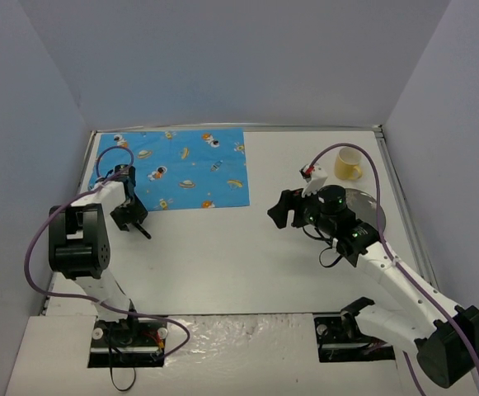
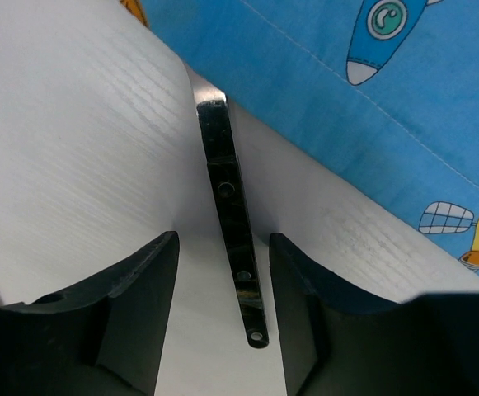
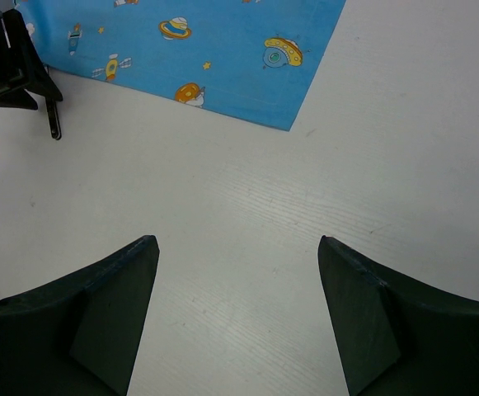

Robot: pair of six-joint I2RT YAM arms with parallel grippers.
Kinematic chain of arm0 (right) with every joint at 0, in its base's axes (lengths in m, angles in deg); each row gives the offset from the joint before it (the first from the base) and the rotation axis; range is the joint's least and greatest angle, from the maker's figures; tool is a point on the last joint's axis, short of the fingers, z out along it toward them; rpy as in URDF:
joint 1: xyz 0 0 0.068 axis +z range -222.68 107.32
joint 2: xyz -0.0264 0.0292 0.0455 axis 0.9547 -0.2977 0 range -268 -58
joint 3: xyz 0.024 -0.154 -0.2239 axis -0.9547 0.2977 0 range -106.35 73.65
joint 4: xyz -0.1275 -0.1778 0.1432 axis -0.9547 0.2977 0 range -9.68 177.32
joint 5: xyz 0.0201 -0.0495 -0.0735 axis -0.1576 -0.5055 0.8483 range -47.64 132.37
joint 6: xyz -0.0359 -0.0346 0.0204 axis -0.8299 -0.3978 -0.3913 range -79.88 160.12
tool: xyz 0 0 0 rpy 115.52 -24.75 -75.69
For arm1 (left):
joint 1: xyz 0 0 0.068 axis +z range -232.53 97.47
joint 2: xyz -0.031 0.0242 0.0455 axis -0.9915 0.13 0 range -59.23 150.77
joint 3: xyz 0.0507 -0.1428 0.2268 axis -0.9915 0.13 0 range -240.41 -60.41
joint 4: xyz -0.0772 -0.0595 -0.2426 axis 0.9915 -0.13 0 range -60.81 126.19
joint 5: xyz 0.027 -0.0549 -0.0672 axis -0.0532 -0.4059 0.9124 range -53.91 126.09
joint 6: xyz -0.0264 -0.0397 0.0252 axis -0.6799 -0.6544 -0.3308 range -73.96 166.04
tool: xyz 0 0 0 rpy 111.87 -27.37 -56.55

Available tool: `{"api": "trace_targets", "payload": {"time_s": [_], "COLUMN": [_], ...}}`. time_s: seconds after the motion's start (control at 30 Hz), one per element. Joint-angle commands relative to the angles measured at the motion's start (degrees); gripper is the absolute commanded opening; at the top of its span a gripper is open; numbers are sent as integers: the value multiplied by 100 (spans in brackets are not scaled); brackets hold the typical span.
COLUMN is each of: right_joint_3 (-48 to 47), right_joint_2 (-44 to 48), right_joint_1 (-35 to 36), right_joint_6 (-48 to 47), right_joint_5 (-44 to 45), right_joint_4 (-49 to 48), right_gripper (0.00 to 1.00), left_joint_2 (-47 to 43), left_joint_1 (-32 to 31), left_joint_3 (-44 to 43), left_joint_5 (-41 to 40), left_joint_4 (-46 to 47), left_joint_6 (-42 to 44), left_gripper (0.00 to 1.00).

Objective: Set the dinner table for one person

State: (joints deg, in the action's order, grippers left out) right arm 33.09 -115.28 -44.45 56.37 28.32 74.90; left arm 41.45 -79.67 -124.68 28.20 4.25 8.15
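White dinner table (image 1: 239,264) is lying open on the near side of the blue mat (image 1: 191,169). At the mat's near edge my left gripper (image 2: 223,243) is straddling a black handle (image 2: 227,190), unclamped. Right of the mat, my right gripper (image 3: 237,247) is hanging, fingers apart.

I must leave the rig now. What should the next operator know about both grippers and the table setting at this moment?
The left gripper is open, its jaws astride the handle of the black-handled utensil with a gap on each side, so nothing is gripped yet.
The right gripper is open and empty above the dinner table.
The utensil is at the near left edge of the blue mat.
The yellow cup and grey plate are far right, off the mat.
Done: the mat is spread, with nothing on it.
Left, probably: grip and place the utensil, then bring the plate and cup.
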Motion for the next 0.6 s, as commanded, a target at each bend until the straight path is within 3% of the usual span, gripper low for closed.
{"api": "trace_targets", "payload": {"time_s": [0.0,0.23,0.57], "right_joint_3": [-3,-2,-23], "right_joint_2": [212,372,585], "right_joint_1": [34,34,34], "right_joint_6": [18,18,28], "right_joint_5": [-101,-137,-161], "right_joint_4": [-328,-322,-337], "right_gripper": [75,75,75], "left_joint_2": [6,-402,-1718], "left_joint_1": [65,86,83], "left_joint_3": [161,809,1939], "left_joint_5": [-211,-37,42], "left_joint_4": [145,-131,-701], "left_joint_6": [-104,-363,-879], "left_gripper": [39,7,12]}}
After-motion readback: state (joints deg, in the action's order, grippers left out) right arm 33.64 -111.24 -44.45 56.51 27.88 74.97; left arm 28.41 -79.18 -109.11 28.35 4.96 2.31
